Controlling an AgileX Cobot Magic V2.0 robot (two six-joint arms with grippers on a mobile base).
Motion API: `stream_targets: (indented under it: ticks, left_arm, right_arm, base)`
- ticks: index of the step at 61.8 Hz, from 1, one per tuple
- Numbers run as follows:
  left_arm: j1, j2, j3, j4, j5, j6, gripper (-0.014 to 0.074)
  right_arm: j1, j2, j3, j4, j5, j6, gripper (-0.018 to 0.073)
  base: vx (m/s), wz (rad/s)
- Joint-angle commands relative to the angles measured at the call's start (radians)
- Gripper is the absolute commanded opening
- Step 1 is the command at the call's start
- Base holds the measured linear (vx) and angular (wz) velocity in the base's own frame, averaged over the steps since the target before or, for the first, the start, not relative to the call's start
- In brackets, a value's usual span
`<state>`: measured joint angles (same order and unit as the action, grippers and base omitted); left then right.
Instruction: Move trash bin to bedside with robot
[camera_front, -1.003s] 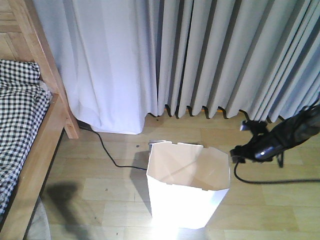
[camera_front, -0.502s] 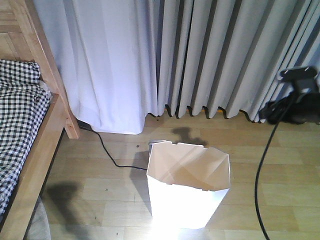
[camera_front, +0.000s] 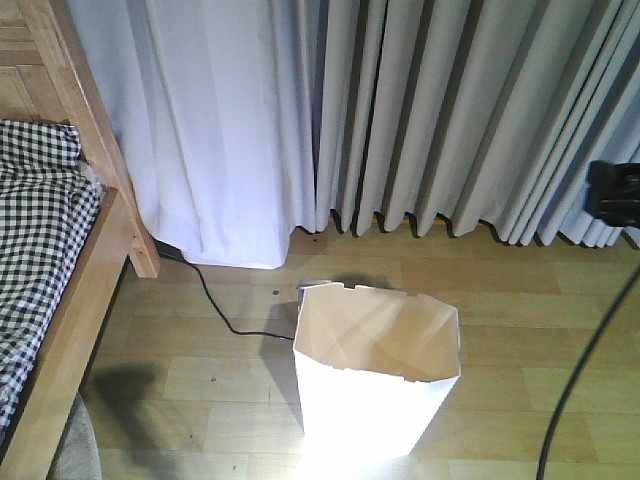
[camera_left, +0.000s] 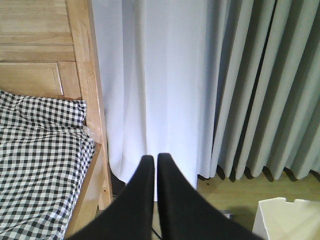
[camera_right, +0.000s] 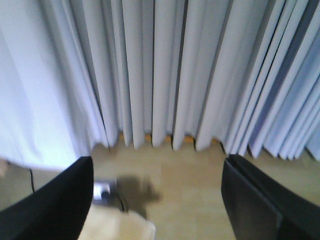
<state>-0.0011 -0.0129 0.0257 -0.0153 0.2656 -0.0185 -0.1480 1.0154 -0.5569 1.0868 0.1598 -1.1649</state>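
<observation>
Where 0.5 s ago the right arm hung in front of the curtain, only a black piece (camera_front: 614, 191) shows at the right edge; its right gripper (camera_right: 157, 200) stands wide apart, empty. The left gripper (camera_left: 152, 172) is pressed together. The trash bin (camera_front: 376, 368) sits unmoved on the floor (camera_front: 200, 380), well apart from the bedside (camera_front: 100, 170)

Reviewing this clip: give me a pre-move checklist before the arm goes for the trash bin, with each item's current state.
1. Trash bin upright on the floor, untouched: ok.
2. Right claw open wide, holding nothing: ok.
3. Left claw shut, empty: ok.
4. Bin at the bed frame: not ok, a stretch of floor separates them.
5. Black cable on the floor between bin and bed: not ok, may snag.
6. Bin contents: nothing visible.
</observation>
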Motion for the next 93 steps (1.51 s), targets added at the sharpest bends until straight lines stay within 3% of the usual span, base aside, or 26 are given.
stream_targets:
  ticks: [1, 22, 33, 40, 49, 51, 93]
  left_arm:
    - [0.001, -0.015, 0.019, -0.004, -0.069, -0.004, -0.0006]
    - [0.001, -0.015, 0.019, -0.004, -0.069, -0.004, -0.0006]
    - [0.001, -0.015, 0.019, -0.004, -0.069, -0.004, -0.0006]
    - [0.001, -0.015, 0.019, -0.004, -0.069, -0.004, -0.0006]
    - [0.001, -0.015, 0.019, -0.004, -0.069, -0.004, -0.0006]
    - [0.001, -0.015, 0.019, -0.004, -0.069, -0.004, -0.0006]
    - [0.001, -0.015, 0.019, -0.004, -0.069, -0.004, -0.0006]
  right_arm:
    - [0.000, -0.127, 0.014, 0.036, -0.033, -0.011, 0.0529]
    - [0.005, -0.500, 0.168, 0.050, -0.090, -0.007, 0.0529]
    - [0.107, -0.585, 0.207, 0.066, -0.183, -0.012, 0.0503]
    - [0.141, -0.621, 0.242, 0.073, -0.176, -0.011, 0.0363]
    - [0.140, -0.658, 0.267, 0.081, -0.185, -0.011, 0.0022]
    - [0.140, -0.660, 0.267, 0.090, -0.175, -0.009, -0.0016]
    - [0.140, -0.660, 0.267, 0.062, -0.144, -0.002, -0.0009]
  base:
    - [0.00, 0.00]
    - [0.00, 0.00]
    - [0.00, 0.00]
    - [0.00, 0.00]
    - [0.00, 0.00]
    - [0.00, 0.00]
    - [0.00, 0.00]
